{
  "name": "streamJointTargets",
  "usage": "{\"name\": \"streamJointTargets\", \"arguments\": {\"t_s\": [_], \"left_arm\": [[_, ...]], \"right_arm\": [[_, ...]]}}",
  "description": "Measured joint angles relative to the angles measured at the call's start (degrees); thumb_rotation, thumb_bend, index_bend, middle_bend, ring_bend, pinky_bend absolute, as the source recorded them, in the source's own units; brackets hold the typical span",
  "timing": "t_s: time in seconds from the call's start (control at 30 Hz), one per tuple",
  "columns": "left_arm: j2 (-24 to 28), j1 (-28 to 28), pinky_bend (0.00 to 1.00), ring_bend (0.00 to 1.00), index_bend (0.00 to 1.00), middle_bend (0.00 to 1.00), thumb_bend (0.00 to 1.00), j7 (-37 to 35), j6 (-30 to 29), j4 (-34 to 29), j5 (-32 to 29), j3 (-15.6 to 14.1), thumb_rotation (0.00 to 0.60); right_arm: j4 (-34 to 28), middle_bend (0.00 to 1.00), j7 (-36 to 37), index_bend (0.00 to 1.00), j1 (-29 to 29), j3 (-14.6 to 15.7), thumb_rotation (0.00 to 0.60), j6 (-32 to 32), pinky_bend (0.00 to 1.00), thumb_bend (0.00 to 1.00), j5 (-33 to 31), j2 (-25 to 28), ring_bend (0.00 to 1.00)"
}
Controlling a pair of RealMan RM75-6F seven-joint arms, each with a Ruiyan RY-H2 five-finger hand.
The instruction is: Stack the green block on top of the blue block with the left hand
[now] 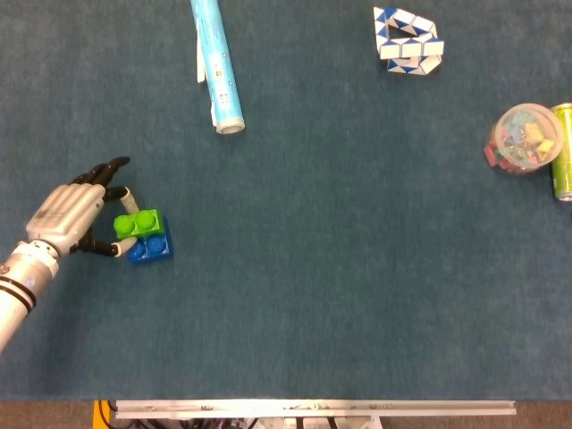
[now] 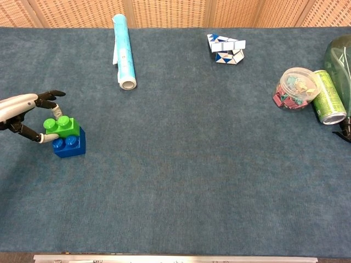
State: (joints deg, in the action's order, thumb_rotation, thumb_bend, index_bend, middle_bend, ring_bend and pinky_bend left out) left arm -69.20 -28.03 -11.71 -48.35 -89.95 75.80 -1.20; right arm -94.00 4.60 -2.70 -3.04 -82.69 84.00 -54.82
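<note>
Left robot hand (image 1: 70, 214) pinched the small green plastic studded block (image 1: 137, 222) between thumb and a fingertip, its other dark fingers spread above; the block sat on the blue plastic studded block (image 1: 150, 247) near the left edge of the teal felt-covered counter (image 1: 340, 268). By my judgement the placing step was in hand: the green block looked set down but offset toward the hand, so the next move called for pressing it square, then letting go and drawing away without tipping the pair. The chest view showed green truly stacked over blue, and how level it lay, which the head view flattened; the head view showed the sideways offset. The right robot hand appeared in neither view
</note>
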Motion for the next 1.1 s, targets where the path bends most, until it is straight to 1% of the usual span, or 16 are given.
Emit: {"name": "streamJointTargets", "arguments": {"t_s": [0.17, 0.27, 0.37, 0.57, 0.83, 0.97, 1.1], "left_arm": [[0.56, 0.18, 0.11, 0.0, 0.29, 0.0, 0.29, -0.06, -0.44, -0.71, -0.01, 0.18, 0.6], [0.95, 0.27, 0.11, 0.0, 0.23, 0.0, 0.29, 0.44, -0.77, -1.35, -0.05, 0.26, 0.6], [1.51, 0.32, 0.11, 0.0, 0.19, 0.0, 0.28, 0.89, -0.97, -2.29, -0.16, 0.35, 0.6], [3.13, 0.73, 0.11, 0.0, 0.16, 0.0, 0.29, 1.64, -2.01, -4.85, -0.75, 0.63, 0.6], [7.51, 2.59, 0.11, 0.0, 0.22, 0.0, 0.28, 3.05, -6.37, -11.08, -1.53, 1.36, 0.6], [9.91, 3.59, 0.11, 0.0, 0.28, 0.0, 0.29, 4.6, -8.89, -14.9, -1.57, 1.67, 0.6], [11.84, 4.88, 0.11, 0.0, 0.34, 0.0, 0.29, 8.6, -12.0, -17.53, -1.66, 1.6, 0.6]], "right_arm": [[-0.02, 0.26, 0.04, 0.22, 0.01, 0.01, 0.6, -0.03, 0.14, 0.1, 0.07, 0.03, 0.13], [-0.08, 0.26, 0.05, 0.22, 0.04, 0.01, 0.6, -0.13, 0.14, 0.1, 0.13, 0.05, 0.13], [-0.1, 0.26, 0.06, 0.22, 0.07, 0.02, 0.6, -0.25, 0.14, 0.1, 0.25, 0.09, 0.13], [-0.14, 0.26, 0.11, 0.22, 0.16, 0.03, 0.6, -0.4, 0.14, 0.1, 0.3, 0.17, 0.13], [-0.24, 0.26, -0.35, 0.22, 0.14, 0.12, 0.6, -0.36, 0.14, 0.1, 0.44, 0.06, 0.13], [-0.35, 0.26, -0.83, 0.22, 0.06, 0.22, 0.6, -0.1, 0.14, 0.1, 0.44, -0.07, 0.13], [-0.44, 0.26, -1.11, 0.22, 0.06, 0.26, 0.6, -0.08, 0.14, 0.1, 0.41, -0.11, 0.13]]}}
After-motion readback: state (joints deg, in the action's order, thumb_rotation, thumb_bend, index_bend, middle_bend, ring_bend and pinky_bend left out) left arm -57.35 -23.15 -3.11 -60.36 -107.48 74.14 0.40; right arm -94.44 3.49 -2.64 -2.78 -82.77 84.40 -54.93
